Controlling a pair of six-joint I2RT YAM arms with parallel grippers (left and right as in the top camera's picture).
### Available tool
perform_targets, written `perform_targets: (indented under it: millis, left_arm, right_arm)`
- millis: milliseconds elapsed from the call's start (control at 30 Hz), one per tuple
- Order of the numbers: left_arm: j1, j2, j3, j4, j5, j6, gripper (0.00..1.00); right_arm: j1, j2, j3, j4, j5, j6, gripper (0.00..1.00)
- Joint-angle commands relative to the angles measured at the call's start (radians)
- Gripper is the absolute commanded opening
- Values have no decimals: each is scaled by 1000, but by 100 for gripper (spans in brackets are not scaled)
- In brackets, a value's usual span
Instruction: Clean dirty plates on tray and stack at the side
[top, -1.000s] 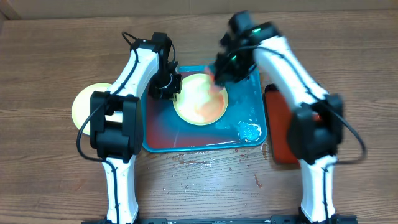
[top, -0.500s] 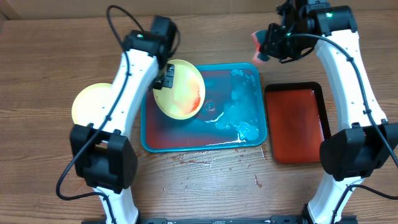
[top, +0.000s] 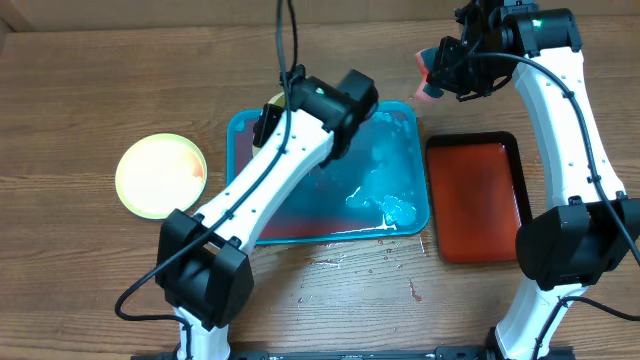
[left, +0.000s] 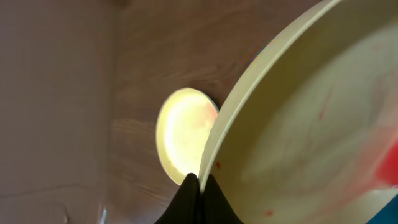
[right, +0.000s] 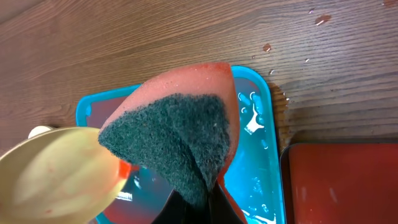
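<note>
L fingers (left: 186, 204) are clenching the rim of a round pale yellow-green plate (left: 298, 124) w/ red smears, tilted over the far-left corner of the teal-rimmed rectangular tray (top: 424, 165). R fingers (right: 175, 211) are gripping a pink sponge (right: 180, 134) w/ green scrub pad just beyond the tray's far-right corner.

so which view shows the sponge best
The right wrist view: the sponge fills the middle, pink body and dark green scrubbing face clear, pinched in the right gripper. Overhead shows only a small pink bit at that gripper. The left wrist view does not show it.
</note>
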Motion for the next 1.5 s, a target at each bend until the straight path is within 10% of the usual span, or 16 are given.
perform_targets:
  millis: [0, 833, 1133, 1467]
  left_arm:
    - [-39, -40, 6, -1, -169, -73, 4]
    - [-118, -40, 6, -94, -360, -191, 4]
    - [18, -44, 6, -86, 40, -211, 5]
    - [448, -96, 6, 110, 756, 257, 4]
  right_arm:
    - [-4, -14, 9, 2, 5, -1, 4]
    - [-4, -14, 9, -10, 5, -1, 4]
    - [-4, -14, 9, -18, 5, -1, 4]
    - [-4, -14, 9, -19, 5, -1, 4]
